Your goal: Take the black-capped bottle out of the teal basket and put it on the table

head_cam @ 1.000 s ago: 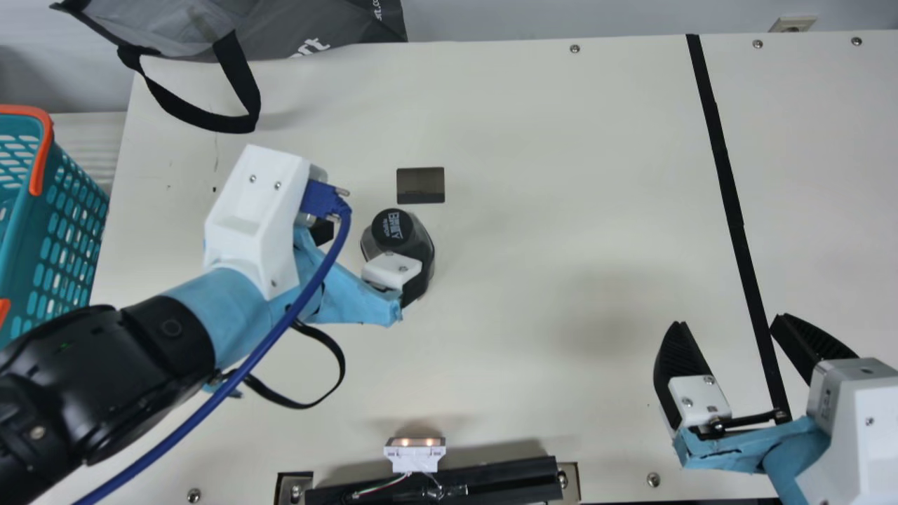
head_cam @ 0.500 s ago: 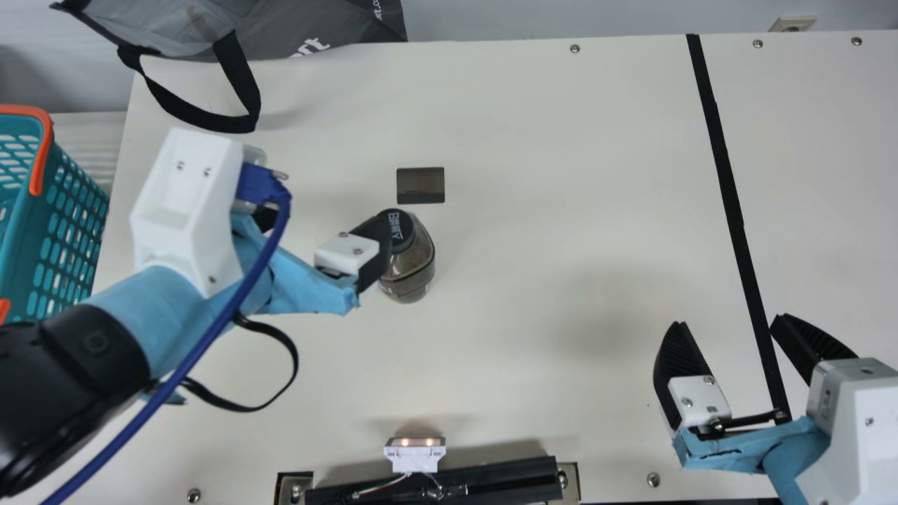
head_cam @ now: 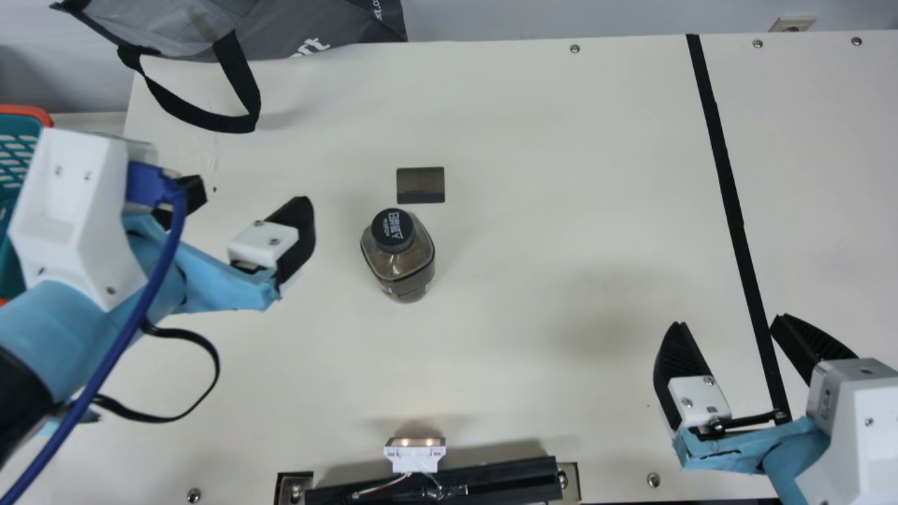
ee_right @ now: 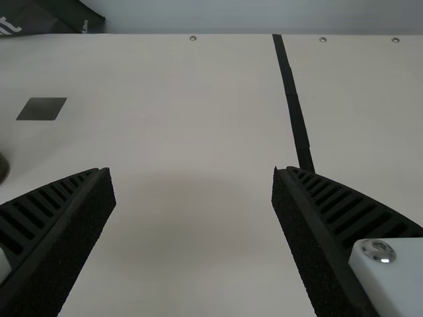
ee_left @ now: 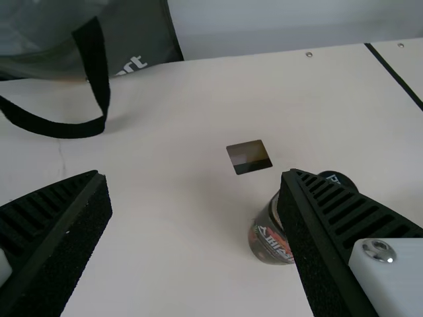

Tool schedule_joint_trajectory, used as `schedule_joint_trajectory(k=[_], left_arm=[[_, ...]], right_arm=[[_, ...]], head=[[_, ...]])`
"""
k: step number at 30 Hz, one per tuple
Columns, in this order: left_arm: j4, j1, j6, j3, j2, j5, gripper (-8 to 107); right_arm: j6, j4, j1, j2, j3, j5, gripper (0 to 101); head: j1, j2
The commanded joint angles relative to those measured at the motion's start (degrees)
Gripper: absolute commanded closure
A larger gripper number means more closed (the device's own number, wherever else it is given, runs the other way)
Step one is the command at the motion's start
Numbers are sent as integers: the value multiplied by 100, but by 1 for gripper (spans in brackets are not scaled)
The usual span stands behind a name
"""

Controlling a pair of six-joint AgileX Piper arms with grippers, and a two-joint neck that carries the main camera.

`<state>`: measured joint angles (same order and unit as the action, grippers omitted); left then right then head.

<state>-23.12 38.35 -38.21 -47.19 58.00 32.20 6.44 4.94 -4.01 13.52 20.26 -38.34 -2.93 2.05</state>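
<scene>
Here's the broad cream worktop [head_cam: 526,140], and yes, the bottle [head_cam: 398,263] is on it, seemingly upright! Over at the far left, the teal basket [head_cam: 21,110] sits partly behind the left arm, well apart from the bottle.

Now the hands: the left hand [ee_left: 193,174] is spread wide with nothing between its fingers, clear of the bottle's side. The right hand [head_cam: 728,321] is wide and empty too, well off to the other side.

Down to the bottle itself: a squat, see-through body with brown stuff inside. I'd call it stiff-walled, glass or hard plastic, can't tell which; if it's glass, a knock could chip or crack it. Moderate weight, I'd guess, and slick on those smooth walls, so any regrip wants ribbed pads square across the middle of the body, firm but no crushing squeeze.

And smallest of all, the black cap [head_cam: 393,228]: rounder, narrower, a poorer hold, since a pinch there could twist it or let the body swing. The job looks done; best leave it standing!
</scene>
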Motion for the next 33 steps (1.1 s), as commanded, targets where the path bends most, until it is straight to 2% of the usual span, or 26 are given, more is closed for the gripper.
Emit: schedule_joint_trajectory(k=[1,17,33], left_arm=[[-14,-80,47,22,-122,20,-8],[-5,-941,587,328,-1092,169,-8],[455,-1733,1418,1041,-2009,38,-8]], right_arm=[[0,0,0,0,0,0,10],[0,0,0,0,0,0,10],[0,0,0,0,0,6,10]], head=[[21,-47],[21,-47],[21,-47]])
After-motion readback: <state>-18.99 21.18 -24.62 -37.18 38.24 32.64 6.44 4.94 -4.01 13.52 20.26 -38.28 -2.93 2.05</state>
